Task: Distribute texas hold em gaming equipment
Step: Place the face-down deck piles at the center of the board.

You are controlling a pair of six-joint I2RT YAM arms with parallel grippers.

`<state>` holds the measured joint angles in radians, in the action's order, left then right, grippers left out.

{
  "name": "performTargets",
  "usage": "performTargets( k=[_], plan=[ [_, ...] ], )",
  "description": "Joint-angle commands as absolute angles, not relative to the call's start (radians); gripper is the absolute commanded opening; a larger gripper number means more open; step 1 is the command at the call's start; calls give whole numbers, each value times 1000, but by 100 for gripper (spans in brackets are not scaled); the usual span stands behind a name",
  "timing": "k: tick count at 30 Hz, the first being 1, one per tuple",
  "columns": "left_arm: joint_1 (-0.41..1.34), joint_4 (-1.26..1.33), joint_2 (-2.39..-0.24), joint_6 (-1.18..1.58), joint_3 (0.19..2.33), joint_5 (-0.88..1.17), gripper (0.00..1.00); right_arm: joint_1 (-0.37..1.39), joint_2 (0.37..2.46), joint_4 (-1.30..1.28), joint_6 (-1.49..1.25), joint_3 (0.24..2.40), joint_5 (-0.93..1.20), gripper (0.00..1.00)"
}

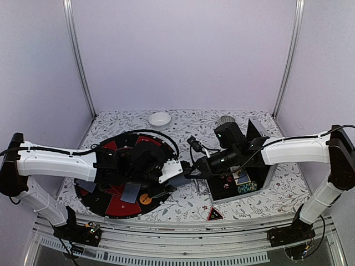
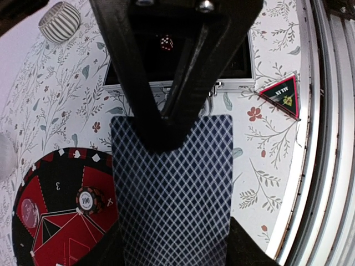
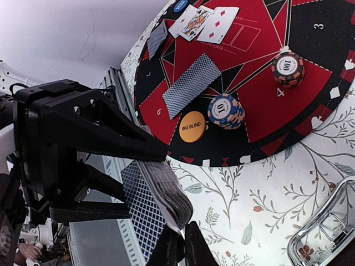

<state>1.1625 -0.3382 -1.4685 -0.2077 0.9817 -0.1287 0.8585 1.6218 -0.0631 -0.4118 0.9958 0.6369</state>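
Observation:
My left gripper (image 1: 178, 169) is shut on a deck of grey-blue patterned-back playing cards (image 2: 172, 188) and holds it above the table between the round mat and the case. My right gripper (image 3: 184, 245) is closing against the deck's (image 3: 166, 191) face near its end. It meets the left gripper in the top view (image 1: 194, 173). On the black and red round mat (image 1: 111, 206) lie a face-down card (image 3: 191, 86), face-up cards (image 3: 202, 22), an orange BIG BLIND disc (image 3: 192, 126), a blue striped chip stack (image 3: 226, 110) and a 100 chip (image 3: 288, 67). The red triangular marker (image 1: 215, 214) lies near the front edge.
An open dark case (image 1: 265, 180) with a metal rim stands right of the grippers and holds a red die (image 2: 165, 42). A white bowl (image 1: 160, 118) and a ribbed grey cup (image 1: 224, 119) stand at the back. The table's metal front rail (image 1: 177, 233) runs close by.

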Motion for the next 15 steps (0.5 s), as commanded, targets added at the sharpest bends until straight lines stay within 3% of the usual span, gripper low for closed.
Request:
performTargets(
  k=[1,15],
  plan=[
    [1165,-342,-1475,-199,964,-124,52,839,1572,-107,-391,985,596,7],
    [1164,-342,-1480,-196,965,-117,52,835,1578,-114,-382,991,640,2]
  ],
)
